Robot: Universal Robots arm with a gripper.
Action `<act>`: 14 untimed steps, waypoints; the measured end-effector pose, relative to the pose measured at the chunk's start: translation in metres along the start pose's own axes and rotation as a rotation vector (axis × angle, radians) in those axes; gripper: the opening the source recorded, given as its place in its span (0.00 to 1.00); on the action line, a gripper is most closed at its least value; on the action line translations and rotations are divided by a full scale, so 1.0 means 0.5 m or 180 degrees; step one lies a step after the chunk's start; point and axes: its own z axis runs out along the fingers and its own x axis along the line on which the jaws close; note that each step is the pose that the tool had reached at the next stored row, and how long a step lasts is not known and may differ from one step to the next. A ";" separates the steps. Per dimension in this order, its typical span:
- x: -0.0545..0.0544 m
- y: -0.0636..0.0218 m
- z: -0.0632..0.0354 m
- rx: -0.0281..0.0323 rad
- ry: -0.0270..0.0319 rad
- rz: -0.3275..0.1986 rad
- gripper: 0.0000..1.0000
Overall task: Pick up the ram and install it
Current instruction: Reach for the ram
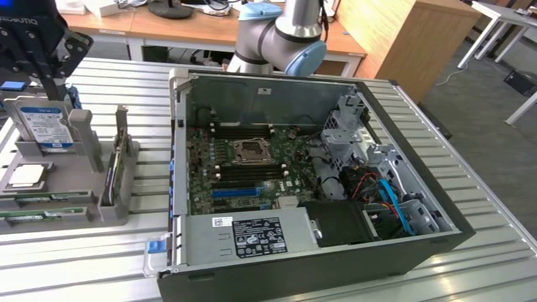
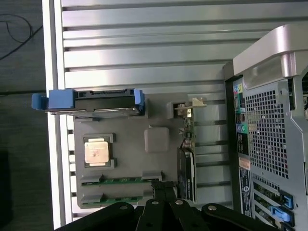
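Ram (image 2: 115,180) sits untouched in grey holder (image 2: 129,161), second stick (image 2: 113,198) just beside; gripper (image 2: 162,186) hovers above, jaws pressed together, empty; risk: shut fingers would strike board edge or upright card (image 2: 186,166) nearby, chipping components.

Gripper reads "ROBOTIQ", printed label on power supply (image 1: 256,236) and blue label on hard drive (image 1: 46,126) illegible

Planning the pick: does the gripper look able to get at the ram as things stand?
Probably yes: the ram lies uncovered in the tray, and the gripper, though shut, hangs above that tray.
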 end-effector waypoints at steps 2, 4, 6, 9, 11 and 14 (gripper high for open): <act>0.008 -0.001 0.001 0.0000 0.0000 0.0000 0.11; 0.015 -0.001 0.001 0.0000 0.0000 0.0000 0.11; 0.022 -0.002 0.002 0.0000 0.0000 0.0000 0.11; 0.039 -0.003 0.003 0.0000 0.0001 0.0000 0.11; 0.049 -0.004 0.004 0.0000 0.0000 0.0000 0.11; 0.070 -0.006 0.005 0.0000 0.0001 0.0000 0.11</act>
